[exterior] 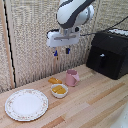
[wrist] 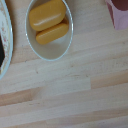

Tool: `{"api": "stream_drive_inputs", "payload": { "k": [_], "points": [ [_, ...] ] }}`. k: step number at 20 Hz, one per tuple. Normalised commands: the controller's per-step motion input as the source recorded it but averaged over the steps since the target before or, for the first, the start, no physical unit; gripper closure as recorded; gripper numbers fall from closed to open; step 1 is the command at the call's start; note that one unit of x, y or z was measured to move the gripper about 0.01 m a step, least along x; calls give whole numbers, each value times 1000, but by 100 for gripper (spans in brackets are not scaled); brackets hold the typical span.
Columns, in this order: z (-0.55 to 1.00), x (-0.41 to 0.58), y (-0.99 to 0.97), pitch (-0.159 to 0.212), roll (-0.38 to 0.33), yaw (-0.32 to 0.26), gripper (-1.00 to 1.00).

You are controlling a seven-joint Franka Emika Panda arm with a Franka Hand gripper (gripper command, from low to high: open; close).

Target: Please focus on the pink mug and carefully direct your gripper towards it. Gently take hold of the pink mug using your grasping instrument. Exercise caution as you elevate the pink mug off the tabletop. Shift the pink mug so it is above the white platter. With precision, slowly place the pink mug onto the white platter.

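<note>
The pink mug [exterior: 72,77] stands upright on the wooden table, handle toward the exterior view's right. A corner of it shows in the wrist view [wrist: 120,14]. The white platter [exterior: 26,104] with a floral rim lies at the exterior view's lower left; its rim edge shows in the wrist view [wrist: 5,45]. My gripper [exterior: 62,51] hangs high above the table, above and to the left of the mug. Its two blue-tipped fingers stand apart and hold nothing. A dark fingertip shows at the wrist view's left edge.
A small white bowl [exterior: 59,90] with orange pieces sits between mug and platter, also in the wrist view [wrist: 49,27]. An orange piece [exterior: 54,80] lies behind it. A black appliance [exterior: 108,54] stands at the exterior view's right. A woven screen backs the table.
</note>
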Motion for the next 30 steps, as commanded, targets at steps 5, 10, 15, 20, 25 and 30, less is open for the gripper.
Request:
{"api": "stream_drive_inputs", "payload": {
  "k": [5,10,15,20,25,30],
  "points": [
    [0,361,-237,0,18,-1,-100],
    [0,396,-328,0,23,0,-100],
    [0,169,-501,18,32,0,-100],
    [0,-9,-659,78,33,-8,-100],
    [-9,-16,-643,90,17,-17,-100],
    [-142,43,-419,19,0,4,-100]
  ]
}}
